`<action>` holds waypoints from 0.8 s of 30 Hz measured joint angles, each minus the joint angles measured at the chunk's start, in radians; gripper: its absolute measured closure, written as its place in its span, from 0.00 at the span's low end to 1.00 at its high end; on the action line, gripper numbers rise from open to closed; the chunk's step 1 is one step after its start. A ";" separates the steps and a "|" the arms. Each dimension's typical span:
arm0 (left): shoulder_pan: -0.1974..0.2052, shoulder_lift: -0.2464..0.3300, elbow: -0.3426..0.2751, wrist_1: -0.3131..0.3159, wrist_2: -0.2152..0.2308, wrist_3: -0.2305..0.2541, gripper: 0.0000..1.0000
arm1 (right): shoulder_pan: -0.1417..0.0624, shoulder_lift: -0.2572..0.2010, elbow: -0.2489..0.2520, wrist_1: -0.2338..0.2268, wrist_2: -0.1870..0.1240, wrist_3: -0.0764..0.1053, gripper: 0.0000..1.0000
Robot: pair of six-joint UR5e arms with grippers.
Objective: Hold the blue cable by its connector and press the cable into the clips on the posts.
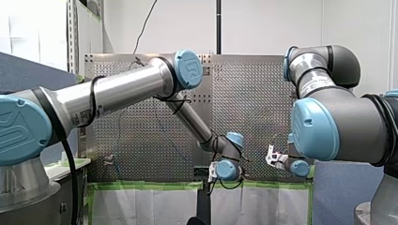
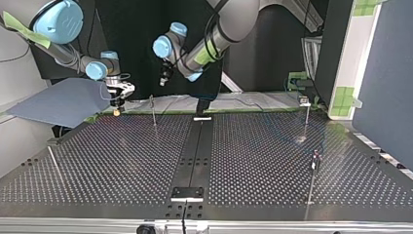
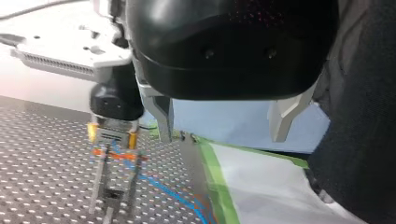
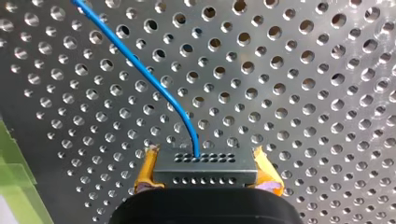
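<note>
The grey connector (image 4: 205, 161) of the blue cable (image 4: 161, 82) is gripped between the yellow pads of my right gripper (image 4: 206, 173), low over the perforated table (image 4: 303, 93) at its far edge, left in the top view, while my left gripper (image 3: 222, 135) is held raised nearby, metal fingers spread wide and empty.

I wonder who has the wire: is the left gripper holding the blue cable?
No, the left gripper has its fingers apart with nothing between them; the right gripper holds the connector of the blue cable.
</note>
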 joint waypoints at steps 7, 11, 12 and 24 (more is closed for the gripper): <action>-0.010 0.027 0.018 0.044 -0.023 -0.046 0.00 | 0.004 0.001 0.002 0.001 -0.003 -0.001 1.00; -0.011 0.029 0.046 0.062 -0.023 -0.051 0.00 | 0.006 0.001 0.002 0.000 -0.004 0.000 1.00; -0.011 0.029 0.050 0.067 -0.022 -0.051 0.00 | 0.006 0.001 0.002 0.000 -0.004 -0.001 1.00; -0.003 -0.015 0.061 0.117 -0.013 -0.046 0.00 | 0.007 0.004 0.002 -0.004 -0.003 0.001 1.00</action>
